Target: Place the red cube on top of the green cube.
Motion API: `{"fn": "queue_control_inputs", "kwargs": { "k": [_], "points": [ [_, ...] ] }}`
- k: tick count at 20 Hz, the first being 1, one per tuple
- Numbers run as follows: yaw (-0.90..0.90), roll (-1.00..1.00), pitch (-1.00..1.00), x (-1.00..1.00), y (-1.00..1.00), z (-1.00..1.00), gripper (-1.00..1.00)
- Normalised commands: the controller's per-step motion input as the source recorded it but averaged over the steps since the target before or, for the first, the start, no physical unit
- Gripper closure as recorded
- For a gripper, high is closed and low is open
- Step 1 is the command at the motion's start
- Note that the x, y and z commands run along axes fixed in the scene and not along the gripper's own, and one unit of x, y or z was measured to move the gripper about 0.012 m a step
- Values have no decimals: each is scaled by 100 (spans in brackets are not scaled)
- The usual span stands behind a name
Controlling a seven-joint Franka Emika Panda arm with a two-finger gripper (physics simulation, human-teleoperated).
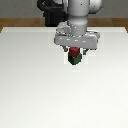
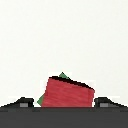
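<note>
The red cube rests on top of the green cube near the middle of the white table. My gripper hangs right over the stack, open, with a finger on each side of the red cube and a gap between each finger and the cube. In the wrist view the red cube fills the space between the two fingertips without touching them. Only thin slivers of the green cube show from under it.
The white table spreads around the stack. The robot's dark base stands at the table's far edge behind the arm.
</note>
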Motion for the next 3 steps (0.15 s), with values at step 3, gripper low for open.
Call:
{"fn": "queue_control_inputs", "kwargs": {
  "k": [3],
  "points": [
    [0,0,0,0,0,0,-100]
  ]
}}
